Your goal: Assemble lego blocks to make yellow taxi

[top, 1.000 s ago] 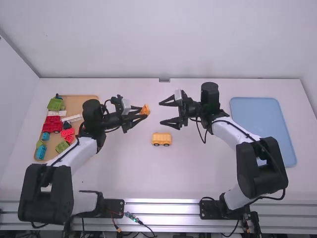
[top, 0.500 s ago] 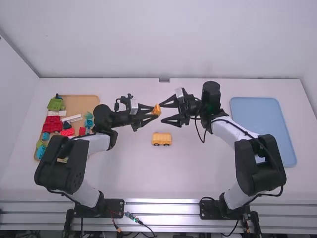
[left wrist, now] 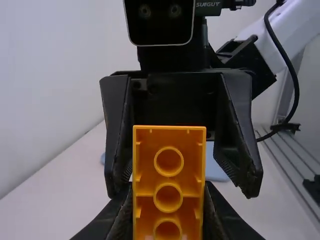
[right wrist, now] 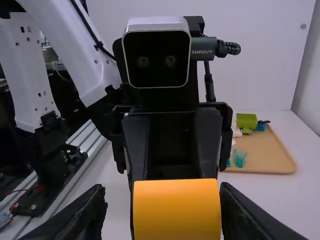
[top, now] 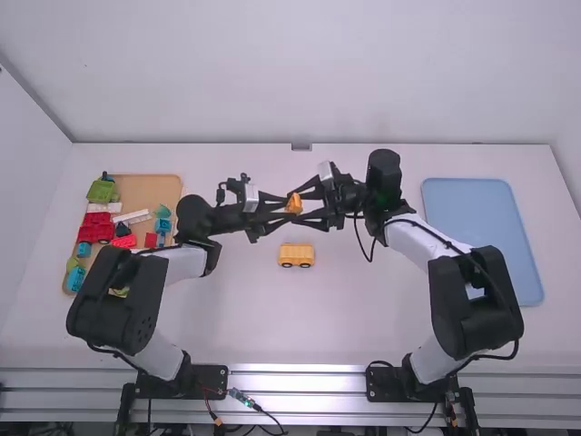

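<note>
Above the table's middle, my left gripper [top: 288, 207] is shut on an orange-yellow block [top: 294, 203]. Facing it from the right, my right gripper [top: 302, 204] is open, its fingers reaching to either side of the block. The left wrist view shows the block [left wrist: 168, 182] with round hollow tubes, between the fingers of the left gripper [left wrist: 167, 212]. In the right wrist view the block's smooth side [right wrist: 177, 210] faces the right gripper [right wrist: 162, 200], a gap showing at one finger. An orange-yellow wheeled base [top: 296, 254] sits upright on the table, nearer the arm bases.
At the left stands a tan tray [top: 141, 189] with several red, green, blue and white pieces. A light blue tray [top: 481, 232] lies at the right. Both arms reach inward, their grippers nose to nose over the table [top: 363, 313].
My left gripper has carried the block rightward to the right gripper, its arm swinging inward. The right gripper has shifted slightly leftward and its fingers stand closer together. The wheeled base has stayed put.
</note>
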Controlling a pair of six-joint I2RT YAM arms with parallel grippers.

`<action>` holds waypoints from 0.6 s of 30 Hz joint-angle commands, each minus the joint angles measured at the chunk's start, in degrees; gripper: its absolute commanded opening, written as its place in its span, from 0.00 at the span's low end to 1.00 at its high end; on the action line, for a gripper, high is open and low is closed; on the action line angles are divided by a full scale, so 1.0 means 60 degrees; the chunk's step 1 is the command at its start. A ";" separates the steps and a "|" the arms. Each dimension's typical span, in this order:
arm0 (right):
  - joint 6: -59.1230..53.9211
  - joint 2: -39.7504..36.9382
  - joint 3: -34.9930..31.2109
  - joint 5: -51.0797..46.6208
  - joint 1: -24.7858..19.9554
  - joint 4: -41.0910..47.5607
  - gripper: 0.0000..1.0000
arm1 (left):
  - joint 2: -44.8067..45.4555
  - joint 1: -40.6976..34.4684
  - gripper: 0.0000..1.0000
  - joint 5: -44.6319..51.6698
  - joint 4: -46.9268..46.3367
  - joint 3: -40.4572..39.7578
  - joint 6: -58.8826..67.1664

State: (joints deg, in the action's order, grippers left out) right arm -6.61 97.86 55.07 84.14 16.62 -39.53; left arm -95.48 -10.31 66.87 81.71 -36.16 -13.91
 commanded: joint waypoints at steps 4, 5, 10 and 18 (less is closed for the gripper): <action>0.0069 0.0061 0.0204 0.0259 -0.0007 -0.0025 0.57 | -0.0020 -0.0033 0.02 -0.0474 0.0564 0.0185 0.0076; 0.0073 0.0061 0.0204 0.0255 -0.0095 -0.0029 0.57 | -0.0020 -0.0022 0.02 -0.0692 0.0710 0.0331 0.0073; 0.0062 0.0061 0.0204 0.0259 -0.0277 -0.0036 0.57 | -0.0020 0.0015 0.02 -0.0838 0.1584 0.0786 0.0029; 0.0025 0.0061 0.0204 0.0262 -0.0004 -0.0062 0.54 | -0.0020 0.0015 0.02 -0.1049 0.1413 0.0852 0.0036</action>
State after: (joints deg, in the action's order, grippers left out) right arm -6.44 97.86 55.07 84.93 15.99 -39.70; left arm -95.48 -10.31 61.21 90.08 -31.00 -13.93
